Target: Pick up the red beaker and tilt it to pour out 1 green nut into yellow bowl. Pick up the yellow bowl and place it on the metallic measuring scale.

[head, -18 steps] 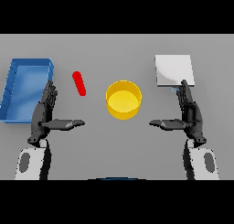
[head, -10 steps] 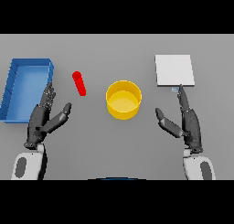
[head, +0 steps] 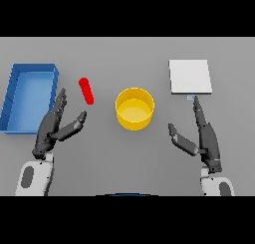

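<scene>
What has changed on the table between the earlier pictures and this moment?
The left hand has tilted toward the red beaker, with its fingers open, and has not taken hold of it. The right hand has drawn slightly back toward the robot and stays open. Nothing was grasped or let go. The red beaker, the yellow bowl, the blue tray and the metallic scale stayed in place.

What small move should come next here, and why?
Probably reach the left hand forward and a little right to the red beaker. The hand is open and holds nothing, the beaker lies just beyond its fingertips, and the yellow bowl looks empty. The right hand can wait near the scale.
</scene>
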